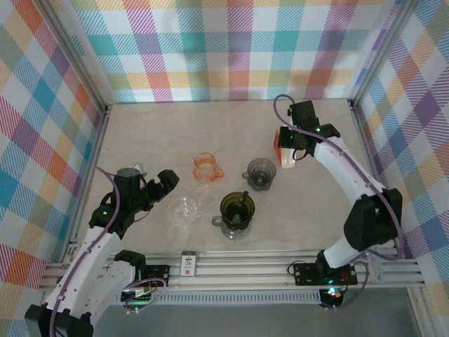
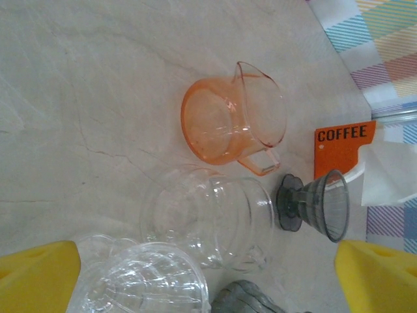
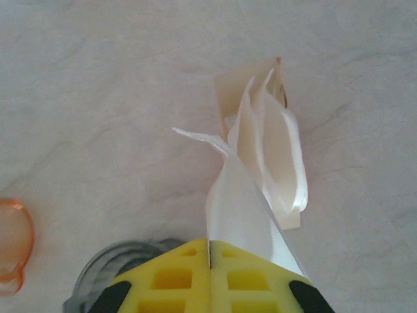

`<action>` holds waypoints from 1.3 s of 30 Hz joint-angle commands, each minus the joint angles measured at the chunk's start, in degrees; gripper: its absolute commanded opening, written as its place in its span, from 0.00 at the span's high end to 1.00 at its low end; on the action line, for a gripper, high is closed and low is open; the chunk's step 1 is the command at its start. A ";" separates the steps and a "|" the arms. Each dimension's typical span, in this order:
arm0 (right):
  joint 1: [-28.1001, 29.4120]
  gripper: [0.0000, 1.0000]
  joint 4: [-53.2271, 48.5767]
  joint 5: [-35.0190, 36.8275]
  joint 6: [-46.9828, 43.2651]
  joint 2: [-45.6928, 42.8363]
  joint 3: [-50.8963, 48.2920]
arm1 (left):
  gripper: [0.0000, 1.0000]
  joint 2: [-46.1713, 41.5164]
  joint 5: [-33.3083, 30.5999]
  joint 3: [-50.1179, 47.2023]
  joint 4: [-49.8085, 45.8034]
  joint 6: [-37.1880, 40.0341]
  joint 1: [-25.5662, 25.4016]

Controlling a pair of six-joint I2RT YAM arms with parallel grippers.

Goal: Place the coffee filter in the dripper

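My right gripper (image 3: 210, 261) is shut on the edge of a white paper coffee filter (image 3: 244, 208), pulled up out of the stack of filters (image 3: 277, 150) in an orange "COFFEE" box (image 1: 284, 157) at the right back. A grey dripper (image 1: 259, 173) stands just left of that box. An orange jug (image 1: 205, 168), a clear dripper (image 1: 184, 210) and a dark olive dripper (image 1: 236, 210) stand in the middle. My left gripper (image 1: 165, 181) hangs open beside the clear dripper (image 2: 143, 280), with nothing between its fingers.
A clear glass vessel (image 2: 208, 218) lies between the orange jug (image 2: 228, 120) and the clear one. Checked cloth walls (image 1: 42, 140) close in the table on three sides. An aluminium rail (image 1: 245, 267) runs along the near edge.
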 commanded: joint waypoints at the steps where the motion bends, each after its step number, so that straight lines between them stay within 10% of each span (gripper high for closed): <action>1: 2.08 1.00 -3.29 -2.91 0.73 -6.80 -2.21 | 0.00 0.49 3.13 3.46 0.70 -0.84 -0.41; 16: 19.20 1.00 -23.12 -20.35 3.01 -25.22 0.71 | 0.00 -0.21 4.08 11.18 -8.39 3.53 -7.51; 25: 34.24 1.00 -37.55 -11.21 5.65 -15.65 11.33 | 0.00 -0.24 5.39 9.94 -7.73 3.81 -9.69; 39: 39.80 1.00 -43.67 -5.64 1.90 3.20 24.54 | 0.00 3.21 8.51 11.95 -8.01 6.05 -9.75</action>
